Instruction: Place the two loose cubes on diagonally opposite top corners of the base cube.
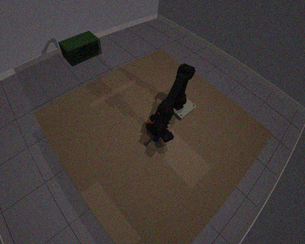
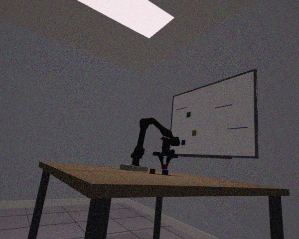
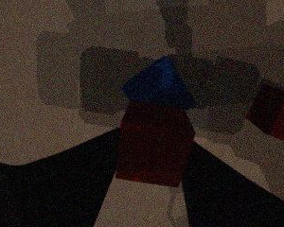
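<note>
My gripper point(image 2: 164, 165) point(image 3: 152, 140) points down and is shut on a red cube point(image 2: 164, 167) point(image 3: 153, 153). The held cube is right over the blue base cube point(image 2: 165, 172) point(image 3: 156, 87) point(image 1: 155, 138), at or just above its top. Whether they touch is not clear. In the wrist view the held cube hides part of the blue cube, which is turned relative to it. The other red cube point(image 1: 148, 125) point(image 2: 152, 171) point(image 3: 283, 115) rests on the table, apart from the base cube, on the right in the wrist view. In the top view the arm hides most of the held cube.
The arm's pale base plate point(image 1: 188, 109) point(image 2: 126, 167) stands on the wooden table point(image 1: 116, 157) point(image 2: 144, 188) behind the cubes. A green box point(image 1: 80, 48) is beyond the table by the wall. A whiteboard point(image 2: 216, 92) hangs on the wall. The picture is dark and grainy.
</note>
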